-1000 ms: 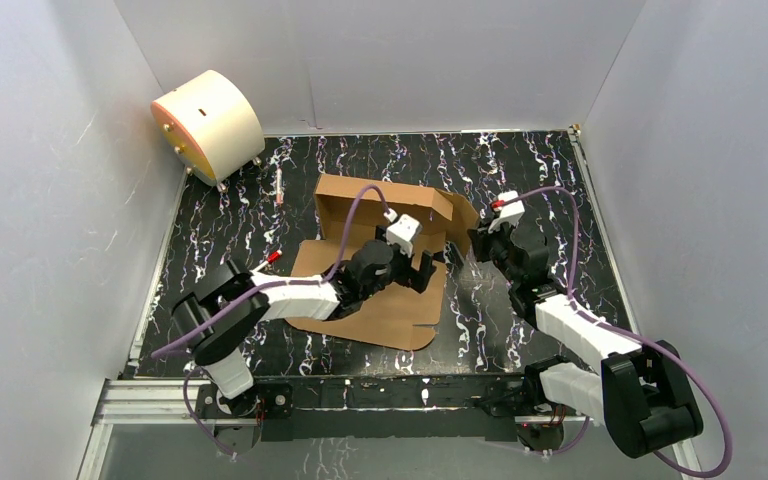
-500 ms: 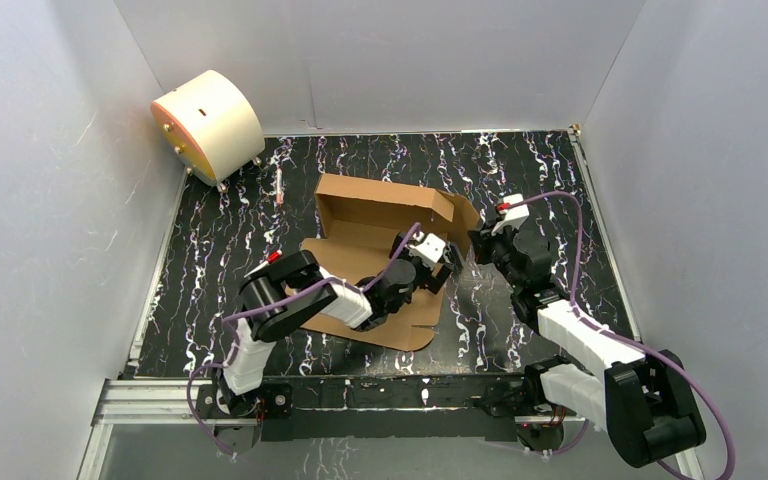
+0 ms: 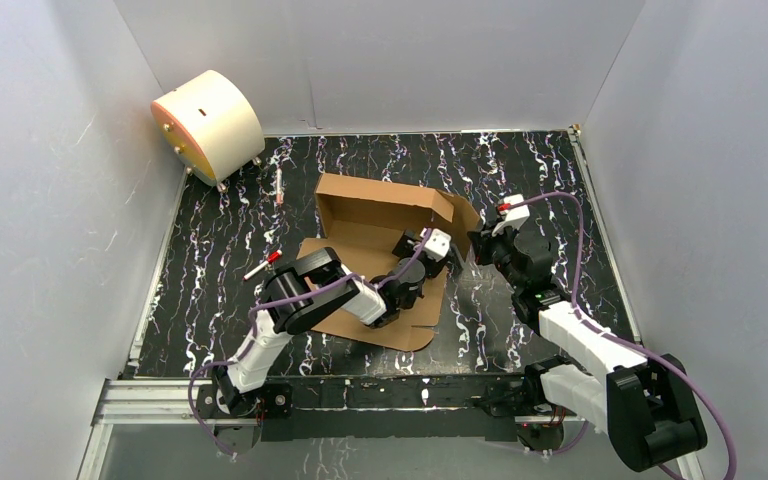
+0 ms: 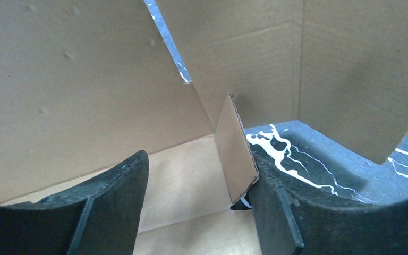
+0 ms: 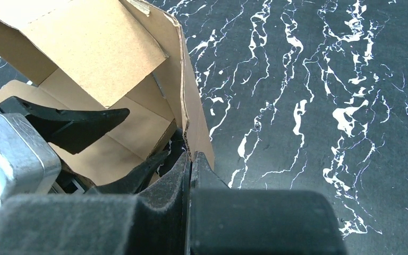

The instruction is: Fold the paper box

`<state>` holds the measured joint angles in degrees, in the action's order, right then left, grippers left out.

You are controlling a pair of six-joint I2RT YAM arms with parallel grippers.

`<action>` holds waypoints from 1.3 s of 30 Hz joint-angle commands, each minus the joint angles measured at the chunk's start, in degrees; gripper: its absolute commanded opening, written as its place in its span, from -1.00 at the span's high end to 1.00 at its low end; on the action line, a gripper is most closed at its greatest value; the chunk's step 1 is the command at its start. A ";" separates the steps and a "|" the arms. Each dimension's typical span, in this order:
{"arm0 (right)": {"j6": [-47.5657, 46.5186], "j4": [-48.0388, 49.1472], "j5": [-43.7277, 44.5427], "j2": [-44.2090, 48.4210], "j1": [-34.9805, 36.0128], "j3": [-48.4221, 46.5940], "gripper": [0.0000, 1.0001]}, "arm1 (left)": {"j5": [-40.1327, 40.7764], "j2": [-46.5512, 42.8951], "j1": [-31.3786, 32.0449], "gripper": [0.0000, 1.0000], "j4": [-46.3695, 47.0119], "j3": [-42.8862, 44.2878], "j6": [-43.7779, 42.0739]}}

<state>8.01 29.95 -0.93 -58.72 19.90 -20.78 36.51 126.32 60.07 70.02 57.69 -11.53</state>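
While pinching shut on paper box (image 3: pixel 375 205) side wall (image 5: pixel 199 127), right jaws: hold steady
left jaws: open astride small tab (image 4: pixel 236 142), nudge inward gently

On my feed: paper box (image 3: pixel 365 205) plain brown, surface (image 3: pixel 520 170) black with white marble streaks, drum (image 3: pixel 222 115) cream, its face orange-ish I think.

Black white-veined marble tabletop (image 3: pixel 220 250) between plain pale grey walls (image 3: pixel 380 60)
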 commanded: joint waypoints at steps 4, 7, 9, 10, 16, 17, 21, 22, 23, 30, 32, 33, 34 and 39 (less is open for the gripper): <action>0.37 2.80 -2.16 1.75 0.13 -0.48 1.00 | 3.43 -1.52 -1.79 -0.11 7.25 -0.73 3.86; 0.10 3.24 -2.79 1.44 0.14 -0.36 0.99 | 2.16 -2.72 -2.55 0.04 7.16 -2.17 7.03; -0.09 3.67 -3.38 1.42 0.12 -0.19 0.99 | 1.54 -3.36 -2.98 0.16 6.96 -3.03 8.80; -0.10 3.94 -3.60 1.48 0.14 -0.11 0.99 | 1.35 -3.55 -3.16 0.22 6.77 -3.43 9.90; -0.44 6.23 -5.98 1.09 0.13 0.68 0.96 | -0.99 -5.16 -5.41 0.29 5.06 -6.53 20.03; -0.45 6.60 -6.49 0.80 0.14 0.67 0.95 | -1.77 -5.32 -5.89 0.30 4.70 -6.85 21.90; -0.86 7.62 -7.90 0.19 0.14 0.84 0.95 | -4.51 -6.23 -7.18 0.33 3.85 -8.36 27.04; -0.94 8.05 -8.09 0.11 0.14 0.97 0.95 | -5.17 -6.48 -7.42 0.34 3.74 -8.59 27.83; -0.93 8.43 -8.18 0.12 0.14 1.18 0.94 | -5.86 -6.60 -7.65 0.34 3.66 -8.83 28.28; -1.30 9.78 -9.00 -0.30 0.09 1.46 0.93 | -10.82 -9.60 -7.70 0.07 3.81 -11.04 28.65; -1.37 10.08 -9.06 -0.50 0.13 1.48 0.93 | -11.70 -11.03 -7.67 0.00 3.89 -11.76 29.19; -1.39 10.12 -9.13 -0.62 0.09 1.51 0.93 | -12.22 -11.83 -7.71 -0.04 3.94 -12.05 29.33; -1.37 10.21 -9.16 -0.71 0.13 1.50 0.93 | -12.55 -12.45 -7.68 -0.08 3.91 -12.34 29.66; -1.40 10.37 -9.15 -1.05 0.14 1.52 0.93 | -13.90 -15.85 -7.63 -0.27 4.37 -14.41 32.08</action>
<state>7.01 34.54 -9.30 -59.70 19.94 -18.96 24.29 115.61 52.60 71.55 44.62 17.67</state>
